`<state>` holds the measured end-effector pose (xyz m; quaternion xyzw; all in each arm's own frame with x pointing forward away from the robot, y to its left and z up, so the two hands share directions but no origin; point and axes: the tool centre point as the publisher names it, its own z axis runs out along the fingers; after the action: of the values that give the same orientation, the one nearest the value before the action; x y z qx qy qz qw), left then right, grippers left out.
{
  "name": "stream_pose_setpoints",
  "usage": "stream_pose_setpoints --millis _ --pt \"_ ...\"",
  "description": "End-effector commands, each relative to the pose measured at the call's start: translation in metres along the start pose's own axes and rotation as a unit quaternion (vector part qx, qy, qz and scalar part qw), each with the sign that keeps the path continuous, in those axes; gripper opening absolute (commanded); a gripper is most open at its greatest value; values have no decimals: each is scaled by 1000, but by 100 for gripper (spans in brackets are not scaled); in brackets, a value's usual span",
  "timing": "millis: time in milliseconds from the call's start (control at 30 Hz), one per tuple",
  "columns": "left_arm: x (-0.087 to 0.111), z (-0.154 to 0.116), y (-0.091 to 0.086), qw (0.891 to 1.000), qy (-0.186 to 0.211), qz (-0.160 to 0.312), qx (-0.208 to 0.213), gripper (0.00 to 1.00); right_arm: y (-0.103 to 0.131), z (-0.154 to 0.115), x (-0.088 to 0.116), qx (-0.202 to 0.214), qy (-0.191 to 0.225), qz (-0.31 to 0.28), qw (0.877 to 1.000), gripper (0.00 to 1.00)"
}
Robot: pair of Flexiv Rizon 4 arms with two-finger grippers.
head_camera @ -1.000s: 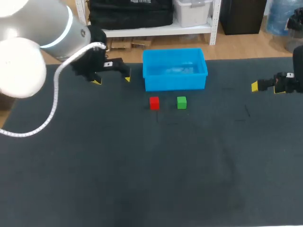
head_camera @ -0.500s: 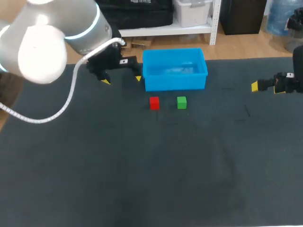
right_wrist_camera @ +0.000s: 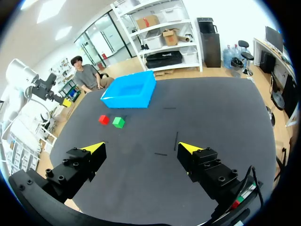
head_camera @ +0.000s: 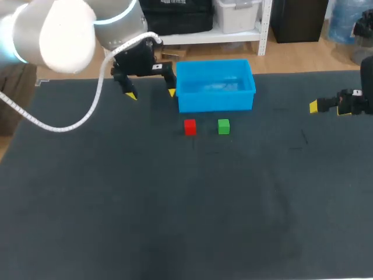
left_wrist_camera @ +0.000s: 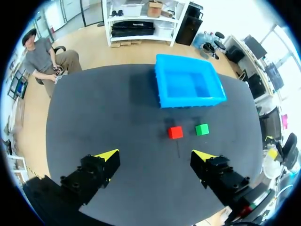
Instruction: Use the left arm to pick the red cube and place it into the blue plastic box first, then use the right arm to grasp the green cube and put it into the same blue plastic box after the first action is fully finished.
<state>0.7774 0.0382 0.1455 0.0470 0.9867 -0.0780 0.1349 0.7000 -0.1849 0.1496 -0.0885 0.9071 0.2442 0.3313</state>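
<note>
Red cube sits on the table just in front of the blue plastic box, below the left end of the box's front wall and closer to the table's far edge than to its near one. The green cube stands just beside it on the right, apart from it, with a narrow strip of table between them.

The left gripper hangs above the table beside the box's left wall, its fingers spread wide with nothing between them. From there the red cube lies toward the table's near edge and to the right. In the left wrist view the cube is ahead of the fingers, inside the span between them but off centre, toward the finger on the green cube's side.

The cube has no long axis, and its faces look square to the box's front wall. I judge that the fingers should close across the faces that do not face the green cube, so neither finger has to enter the gap.

The right gripper is by the table's right edge, fingers apart and empty. It is well apart from both cubes, so the left arm is the nearer one.
</note>
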Motion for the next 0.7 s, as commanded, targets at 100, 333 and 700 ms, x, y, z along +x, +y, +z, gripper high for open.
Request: stream_pose_setpoints --millis 100,333,700 --pt "-10 4 -4 999 34 9 -6 100 0 0 0 1 1 0 1000 100" --pt "-10 10 -2 998 57 -9 -18 100 0 0 0 1 1 0 1000 100" --pt "-6 18 -4 997 75 -15 -30 100 0 0 0 1 1 0 1000 100"
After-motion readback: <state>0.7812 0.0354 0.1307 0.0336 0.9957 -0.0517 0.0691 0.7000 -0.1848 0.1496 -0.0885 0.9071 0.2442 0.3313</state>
